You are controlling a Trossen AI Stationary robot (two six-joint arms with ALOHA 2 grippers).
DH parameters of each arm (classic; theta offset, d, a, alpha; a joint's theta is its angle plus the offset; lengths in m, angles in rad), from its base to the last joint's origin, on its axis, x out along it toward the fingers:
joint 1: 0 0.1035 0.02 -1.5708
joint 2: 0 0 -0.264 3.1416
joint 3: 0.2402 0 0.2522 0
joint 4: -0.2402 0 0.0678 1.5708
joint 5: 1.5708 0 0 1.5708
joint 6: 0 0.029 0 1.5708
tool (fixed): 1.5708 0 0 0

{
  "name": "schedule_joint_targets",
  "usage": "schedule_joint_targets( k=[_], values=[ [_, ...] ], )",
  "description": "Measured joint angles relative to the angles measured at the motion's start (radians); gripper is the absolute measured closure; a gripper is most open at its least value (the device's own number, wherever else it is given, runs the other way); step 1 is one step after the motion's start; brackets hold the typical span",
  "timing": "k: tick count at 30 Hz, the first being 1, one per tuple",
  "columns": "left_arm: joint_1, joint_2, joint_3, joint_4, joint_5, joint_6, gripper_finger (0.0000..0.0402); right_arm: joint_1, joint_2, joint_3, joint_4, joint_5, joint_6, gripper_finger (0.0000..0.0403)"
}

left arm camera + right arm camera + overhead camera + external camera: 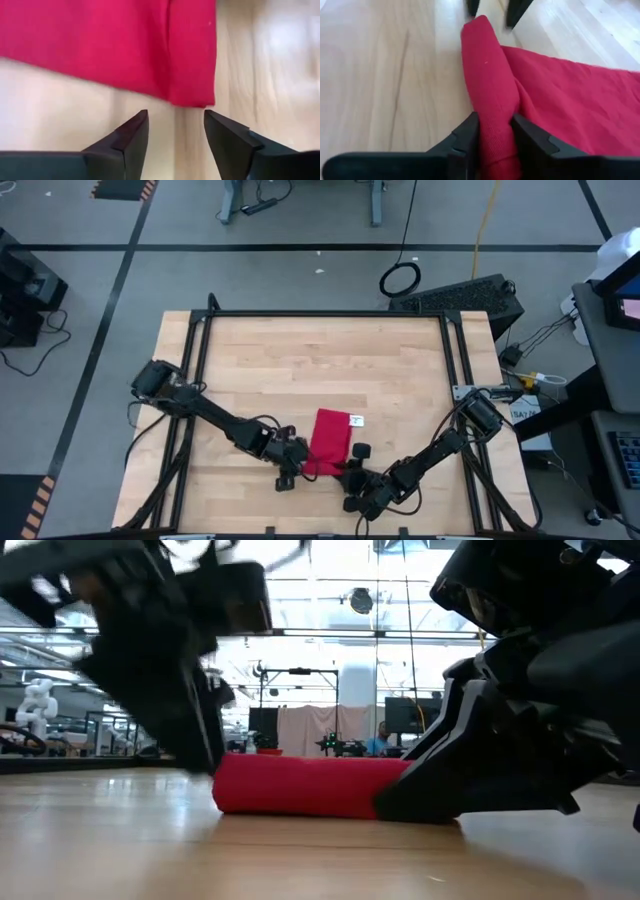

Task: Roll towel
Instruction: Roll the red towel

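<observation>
At the table's near edge, right gripper pinches the towel's rolled end to turn it; left gripper moves, part open, beside the opposite end.

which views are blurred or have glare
Low view: the left arm close to the lens is smeared, and the bright windows behind wash out; the towel stays fairly crisp. Left wrist view: glare whitens the table. Right wrist view: the far left pincer is soft. High view: evenly lit.
</observation>
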Motion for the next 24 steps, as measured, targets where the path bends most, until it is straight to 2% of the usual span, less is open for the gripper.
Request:
schedule_joint_targets(
  k=[4, 8, 13, 18, 24],
  values=[
    [-0.028, -0.095, 0.005, -0.061, -0.123, 0.108, 0.0201, 0.000, 0.000, 0.000, -0.002, -0.003, 0.019, 0.0309],
    [-0.114, -0.097, 0.004, 0.056, -0.297, 0.259, 0.0201, -0.006, 0.000, -0.001, -0.006, -0.009, 0.072, 0.0309],
    [-0.198, 0.020, 0.004, 0.214, -0.394, 0.411, 0.0201, -0.016, 0.000, -0.001, -0.014, -0.029, 0.146, 0.0310],
    [-0.227, 0.112, 0.006, 0.261, -0.515, 0.421, 0.0201, -0.018, 0.000, -0.001, -0.011, -0.042, 0.152, 0.0310],
    [-0.223, 0.166, 0.007, 0.271, -0.538, 0.420, 0.0201, -0.035, -0.002, -0.001, 0.004, -0.104, 0.168, 0.0310]
  ],
)
